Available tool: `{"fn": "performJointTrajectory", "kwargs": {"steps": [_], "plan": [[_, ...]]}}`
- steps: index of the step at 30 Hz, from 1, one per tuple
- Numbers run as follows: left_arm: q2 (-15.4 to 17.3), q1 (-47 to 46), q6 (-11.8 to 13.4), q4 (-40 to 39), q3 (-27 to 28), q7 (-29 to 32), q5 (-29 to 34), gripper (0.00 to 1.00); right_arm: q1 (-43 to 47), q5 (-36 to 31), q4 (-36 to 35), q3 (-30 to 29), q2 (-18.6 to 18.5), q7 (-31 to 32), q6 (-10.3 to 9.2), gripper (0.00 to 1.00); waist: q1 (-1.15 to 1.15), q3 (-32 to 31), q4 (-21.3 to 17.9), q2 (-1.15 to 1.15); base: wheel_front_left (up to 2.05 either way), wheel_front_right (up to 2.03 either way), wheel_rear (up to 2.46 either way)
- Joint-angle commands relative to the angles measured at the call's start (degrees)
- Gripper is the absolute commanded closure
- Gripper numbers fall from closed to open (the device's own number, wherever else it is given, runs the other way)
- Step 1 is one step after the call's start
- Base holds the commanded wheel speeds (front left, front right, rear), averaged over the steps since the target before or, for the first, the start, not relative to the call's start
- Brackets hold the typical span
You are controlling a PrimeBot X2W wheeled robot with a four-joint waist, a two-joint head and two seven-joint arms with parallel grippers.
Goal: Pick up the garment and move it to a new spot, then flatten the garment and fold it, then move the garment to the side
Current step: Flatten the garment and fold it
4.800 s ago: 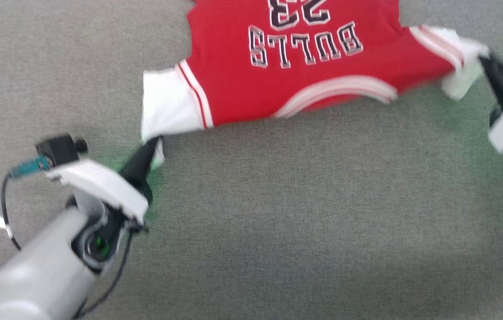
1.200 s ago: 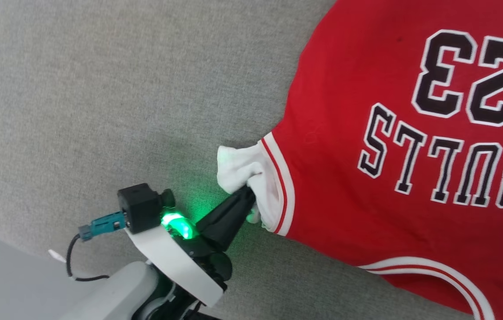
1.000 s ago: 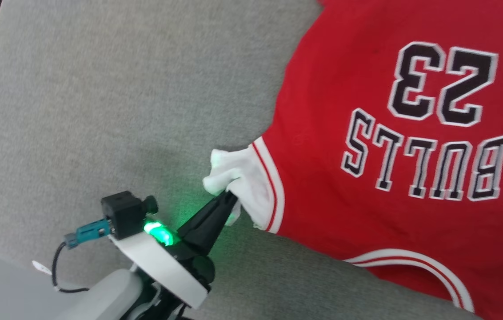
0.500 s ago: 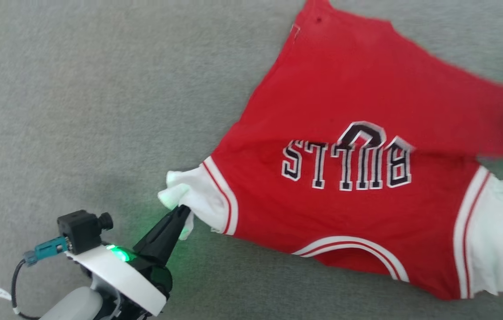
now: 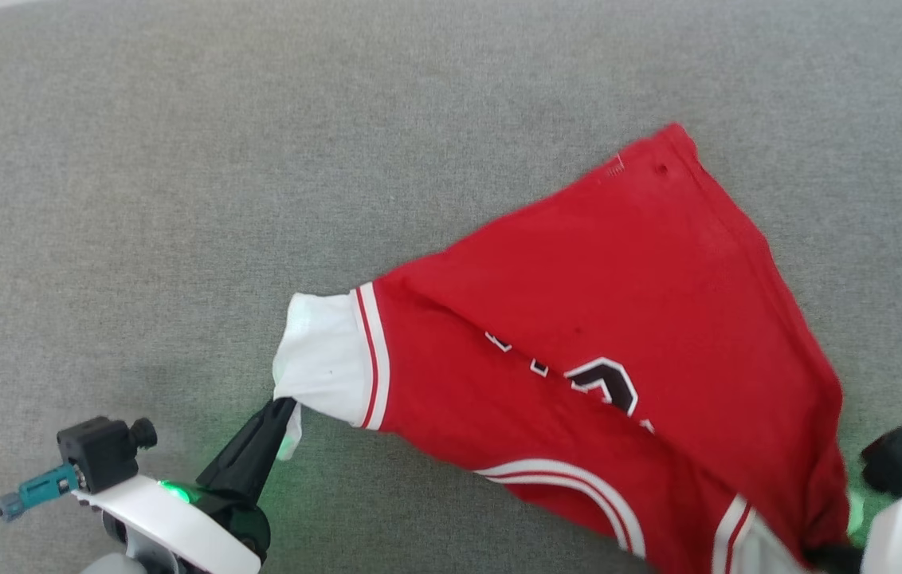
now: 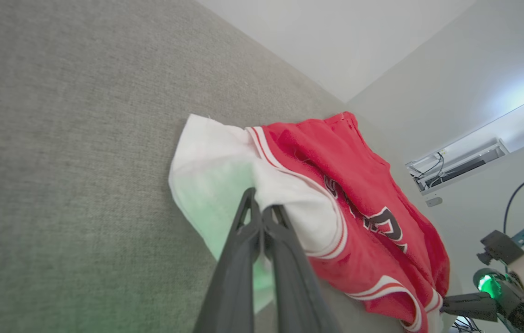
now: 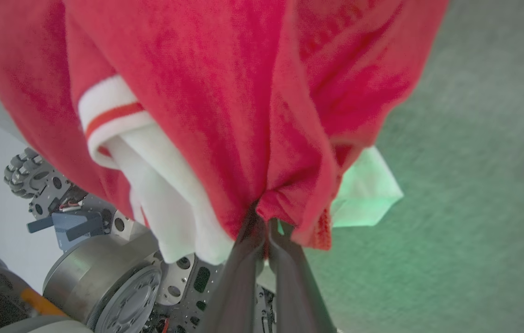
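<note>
Two end effectors (image 5: pixel 282 408) (image 7: pixel 262 222) grip the garment (image 5: pixel 642 263), lettering (image 5: pixel 602 383) folded, unreadable.

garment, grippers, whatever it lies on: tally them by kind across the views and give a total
garment: 1, red with white sleeves
grippers: 2, left gripper and right gripper, each shut on the garment
grey fabric surface: 1
total: 4
</note>
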Motion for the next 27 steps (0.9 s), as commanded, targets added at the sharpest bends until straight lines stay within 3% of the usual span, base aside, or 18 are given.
{"fn": "performJointTrajectory", "kwargs": {"steps": [1, 9, 10, 11, 12, 16, 22, 27], "plan": [[0.19, 1.08, 0.14, 0.08, 0.4, -0.03, 0.09, 1.0, 3.14, -1.82, -0.08, 0.53, 2.05, 1.03, 0.0, 1.0, 0.0, -0.74, -0.13, 0.0, 0.0, 0.0, 0.0], [0.32, 2.77, 0.14, 0.93, 0.09, -0.03, -0.88, 1.0, 5.46, -5.85, -3.28, -0.79, 8.05, 2.11, 0.0, 1.0, 0.0, -2.72, -0.68, 0.0, 0.0, 0.0, 0.0], [0.35, 2.75, 0.14, 0.89, -0.09, -0.03, -0.95, 1.0, 5.1, -6.32, -3.56, -1.22, 8.25, 2.1, 0.0, 0.93, 0.0, -2.76, -0.73, 0.0, 0.0, 0.0, 0.0], [0.37, 2.69, 0.14, 0.85, -0.14, -0.03, -1.04, 1.0, 4.82, -6.88, -3.92, -1.83, 8.49, 1.71, 0.0, 0.68, 0.0, -2.77, -0.78, 0.0, 0.0, 0.0, 0.0], [0.44, 2.62, 0.14, 0.79, -0.27, -0.03, -1.05, 1.0, 4.51, -7.13, -4.34, -2.64, 8.91, 1.18, 0.0, 0.0, 0.0, -2.74, -0.82, 0.0, 0.0, 0.0, 0.0], [0.46, 2.44, 0.14, 0.47, -0.26, -0.03, -0.86, 1.0, 3.7, -7.32, -9.86, -8.49, 9.45, -0.43, 0.0, 0.0, 0.0, -2.2, -0.85, 0.0, 0.0, 0.0, 0.0], [0.18, 0.82, 0.14, -0.14, -0.9, -0.03, 0.01, 1.0, -1.47, -9.03, -19.31, -17.41, 5.87, 2.5, 0.0, 0.0, 0.0, -0.59, 0.28, 0.0, 0.0, 0.0, 0.0], [-0.65, -0.86, 0.14, -0.58, -1.73, -0.03, 0.53, 1.0, -10.29, -9.43, -19.17, -18.9, 3.91, 3.94, 0.0, 0.0, 0.0, 1.43, 1.97, 0.0, 0.0, 0.0, 0.0]]}}
